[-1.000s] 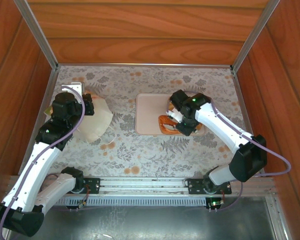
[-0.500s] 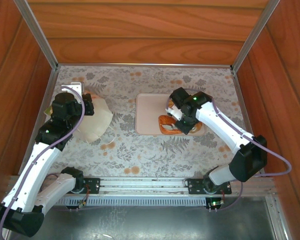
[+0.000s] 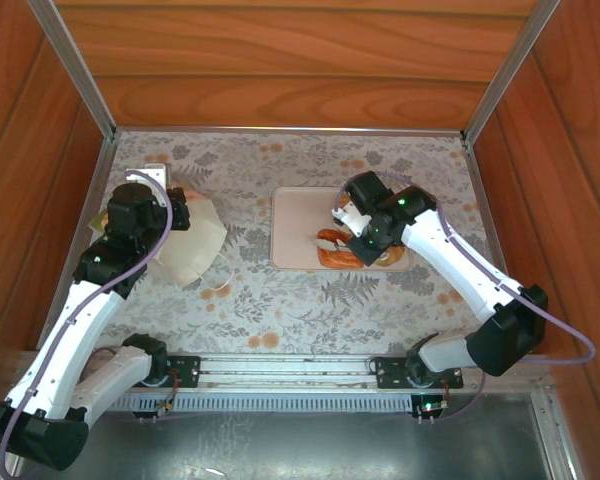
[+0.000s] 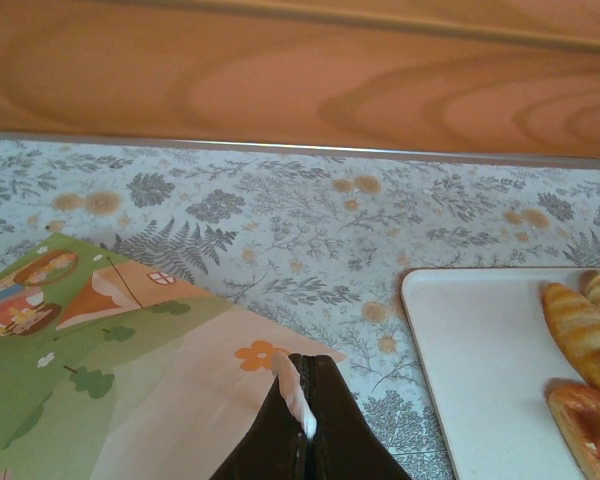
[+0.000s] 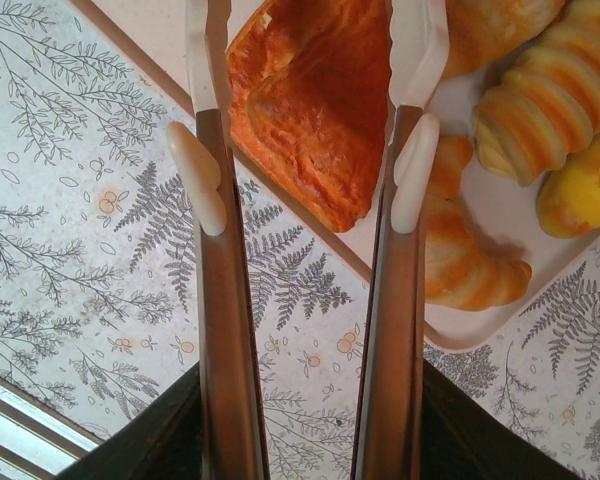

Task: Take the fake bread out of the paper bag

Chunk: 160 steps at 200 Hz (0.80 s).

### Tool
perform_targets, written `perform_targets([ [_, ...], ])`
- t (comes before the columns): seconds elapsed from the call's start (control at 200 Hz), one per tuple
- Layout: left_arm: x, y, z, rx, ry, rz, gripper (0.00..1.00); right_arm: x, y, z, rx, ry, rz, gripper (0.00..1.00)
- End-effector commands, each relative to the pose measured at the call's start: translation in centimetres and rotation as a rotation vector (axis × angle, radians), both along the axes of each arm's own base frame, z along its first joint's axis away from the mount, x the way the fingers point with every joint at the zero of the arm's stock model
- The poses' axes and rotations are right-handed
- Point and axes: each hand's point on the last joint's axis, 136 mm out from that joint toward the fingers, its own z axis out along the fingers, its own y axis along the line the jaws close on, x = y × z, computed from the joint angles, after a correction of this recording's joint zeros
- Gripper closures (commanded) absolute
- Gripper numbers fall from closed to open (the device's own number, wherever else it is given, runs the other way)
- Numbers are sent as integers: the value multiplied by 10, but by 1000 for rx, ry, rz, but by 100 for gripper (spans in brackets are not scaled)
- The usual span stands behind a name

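The paper bag [image 3: 192, 240] lies on its side at the left of the table, its printed face [image 4: 110, 380] up. My left gripper [image 3: 173, 213] is shut on the bag's pale cord handle [image 4: 292, 385] at its edge. Several pieces of fake bread [image 3: 338, 247] lie on the pinkish tray [image 3: 290, 225]. My right gripper [image 3: 352, 222] hovers over them, open. Its fingers [image 5: 208, 60] straddle a flat orange pastry [image 5: 310, 100] that rests at the tray's edge. Beside it are a croissant [image 5: 470, 265], a ridged roll [image 5: 540, 110] and a yellow piece [image 5: 580, 195].
The table has a grey floral cloth [image 3: 280, 300]. Wooden walls [image 3: 300, 90] with metal posts close in the back and both sides. The tray's rim [image 5: 460, 338] runs beneath my right fingers. Open cloth lies between bag and tray.
My right gripper has opened slightly and drawn up, leaving the orange pastry on the tray. The left arm and the bag have barely moved.
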Motion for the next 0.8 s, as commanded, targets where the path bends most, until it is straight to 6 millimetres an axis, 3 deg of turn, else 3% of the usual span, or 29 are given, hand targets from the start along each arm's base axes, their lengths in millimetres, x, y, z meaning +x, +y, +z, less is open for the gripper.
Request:
perform_targets([
  [0.0,0,-3,17,-14,-51,-14,100,3,9,13,78,-28,-24,54],
  [0.28,1,-6,18,-13,-49,-30,100,10,58,59,422,-163,28,62],
  [0.485,3,-10,22,-13,-49,-52,100,-14,102,94,730,-181,164,61],
  [0.625,3,-23,21,-3,-33,-123,100,-40,135,92,840,-108,295,61],
  [0.795,0,-34,26,-4,-28,-192,100,-65,171,65,796,-51,449,60],
])
